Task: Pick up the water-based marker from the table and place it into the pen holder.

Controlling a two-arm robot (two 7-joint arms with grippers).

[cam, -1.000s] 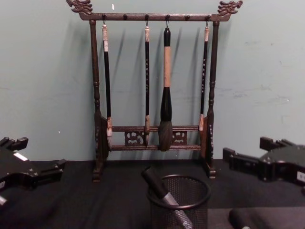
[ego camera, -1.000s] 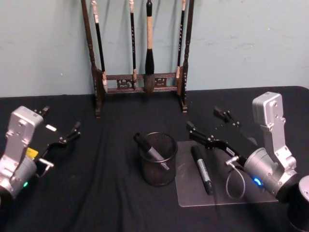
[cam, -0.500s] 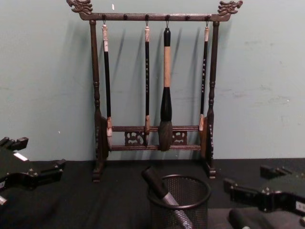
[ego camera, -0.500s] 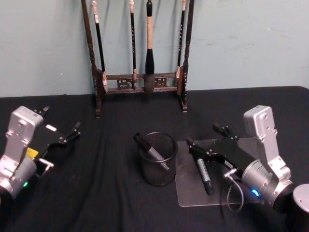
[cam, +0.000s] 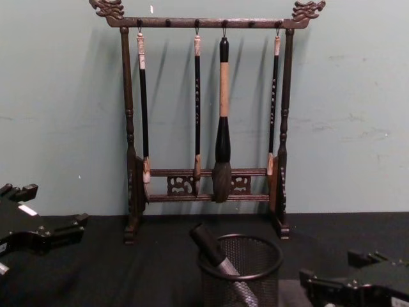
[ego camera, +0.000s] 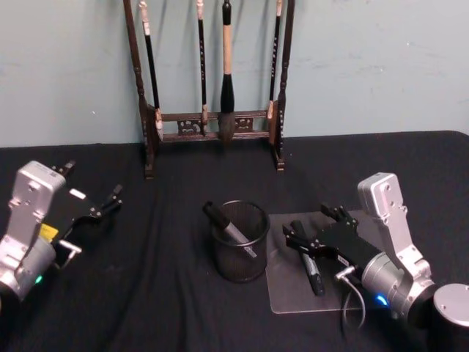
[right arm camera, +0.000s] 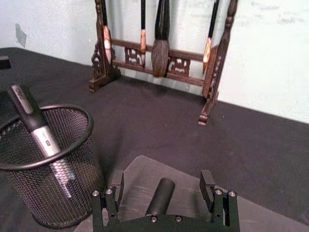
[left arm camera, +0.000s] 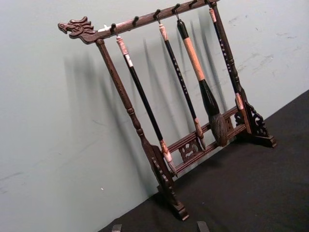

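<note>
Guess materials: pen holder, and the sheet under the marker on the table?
Pen holder: likely metal wire mesh, matte black, going by the see-through grid and solid rim. Sheet: probably clear plastic, slightly glossy, since it looks greyish-translucent, thin and flat-edged.

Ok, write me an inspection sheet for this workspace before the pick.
Surface: table under black cloth, with a clear mat right of centre.
Job's things: marker lies flat on the mat; pen holder stands upright by the mat's left edge.
Clutter: another marker leans inside the pen holder.
Grippers: right gripper is low over the mat, open, jaws either side of the marker; left gripper is open, far left, away from the things.
Cables: grey loop at the right wrist.
Surroundings: brush rack with four hanging brushes at the table's back; pale wall behind.
</note>
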